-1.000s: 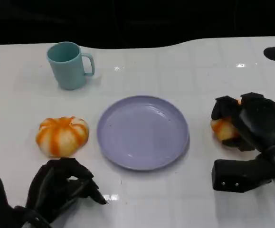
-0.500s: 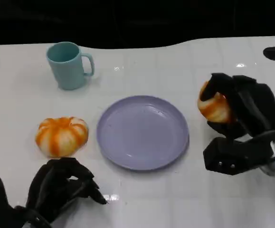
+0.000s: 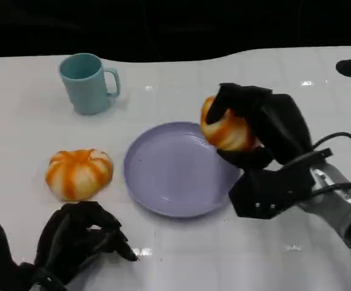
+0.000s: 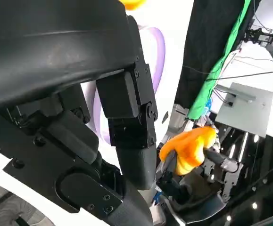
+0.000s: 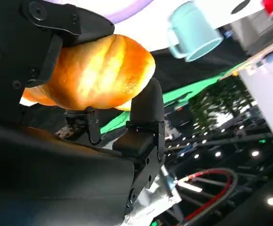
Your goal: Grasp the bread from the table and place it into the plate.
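Note:
My right hand (image 3: 266, 130) grips an orange-brown bread roll (image 3: 225, 130) and holds it in the air over the right rim of the lilac plate (image 3: 169, 176). The right wrist view shows the same bread (image 5: 96, 73) clamped between black fingers (image 5: 145, 106). In the left wrist view the bread (image 4: 188, 148) appears far off, beyond my left hand (image 4: 103, 117). My left hand (image 3: 72, 242) hangs above the table at the near left with its fingers curled in, holding nothing. The plate's surface is bare.
A pumpkin-shaped orange and white bun (image 3: 78, 173) lies left of the plate, just beyond my left hand. A teal mug (image 3: 87, 82) stands at the back left, and it also shows in the right wrist view as a teal mug (image 5: 193, 33). Black table holes (image 3: 350, 68) sit at the far corners.
My right hand has lifted the bread off the table at the right and carried it leftward and up, to above the plate's right rim. The left hand has not moved.

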`<state>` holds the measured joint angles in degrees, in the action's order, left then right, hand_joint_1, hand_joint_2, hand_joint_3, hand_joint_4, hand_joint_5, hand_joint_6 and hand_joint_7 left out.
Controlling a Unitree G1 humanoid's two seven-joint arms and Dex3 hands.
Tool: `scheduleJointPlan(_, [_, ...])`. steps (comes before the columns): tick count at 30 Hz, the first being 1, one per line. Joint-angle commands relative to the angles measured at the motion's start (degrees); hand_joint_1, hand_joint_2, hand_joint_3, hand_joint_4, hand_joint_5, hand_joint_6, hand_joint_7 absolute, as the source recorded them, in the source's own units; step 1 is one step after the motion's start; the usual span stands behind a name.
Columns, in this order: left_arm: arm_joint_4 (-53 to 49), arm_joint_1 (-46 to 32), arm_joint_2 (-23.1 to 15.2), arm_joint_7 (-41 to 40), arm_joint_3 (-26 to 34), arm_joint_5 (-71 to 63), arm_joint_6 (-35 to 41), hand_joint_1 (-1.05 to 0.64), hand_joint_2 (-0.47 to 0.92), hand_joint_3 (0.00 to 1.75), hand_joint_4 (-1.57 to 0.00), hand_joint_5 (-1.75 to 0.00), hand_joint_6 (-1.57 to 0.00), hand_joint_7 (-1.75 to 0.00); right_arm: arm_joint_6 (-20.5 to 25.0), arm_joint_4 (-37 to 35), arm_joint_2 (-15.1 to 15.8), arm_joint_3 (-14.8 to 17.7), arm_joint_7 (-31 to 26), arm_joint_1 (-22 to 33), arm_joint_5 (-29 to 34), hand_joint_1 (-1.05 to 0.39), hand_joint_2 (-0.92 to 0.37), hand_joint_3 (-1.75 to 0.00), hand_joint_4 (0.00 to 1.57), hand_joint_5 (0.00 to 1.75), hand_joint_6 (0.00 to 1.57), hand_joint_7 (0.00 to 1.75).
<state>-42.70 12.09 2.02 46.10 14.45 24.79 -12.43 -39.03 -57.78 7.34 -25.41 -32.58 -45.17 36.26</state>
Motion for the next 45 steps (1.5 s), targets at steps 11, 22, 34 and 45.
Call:
scheduleJointPlan(11, [1.2, -1.3, -0.4, -0.7, -0.1, 0.1, 0.0, -1.05, 0.61, 0.00, -1.57, -0.59, -1.57, -0.36, 3.4, -8.1, -6.0, -2.9, 3.0, -5.0, 2.1, -0.13, -0.24, -1.42, 1.02, 1.75, 0.81, 1.71])
scheduleJointPlan(22, [1.7, -1.5, -0.4, -0.7, -0.2, 0.3, 0.5, -1.05, 0.60, 0.00, -1.57, -0.60, -1.57, -0.37, 7.1, -11.2, -6.9, -2.1, 11.1, -5.6, 0.8, -0.32, -0.60, -0.67, 0.60, 1.17, 0.71, 0.53])
scheduleJointPlan(34, [1.7, -1.4, -0.3, -0.8, -0.2, 0.2, 0.5, -1.05, 0.60, 0.00, -1.57, -0.59, -1.57, -0.36, 11.5, -8.6, -5.4, -2.5, 21.1, -5.6, 0.8, -0.77, -0.92, -0.36, 0.02, 0.35, 0.21, 0.00])
scheduleJointPlan(45, [1.7, -1.4, -0.3, -0.8, -0.4, 0.1, 0.4, -1.05, 0.61, 0.00, -1.57, -0.59, -1.57, -0.36, 12.4, -3.1, -3.7, -0.7, 29.8, -3.6, -3.2, -0.87, -0.92, -0.40, 0.00, 0.09, 0.09, 0.00])
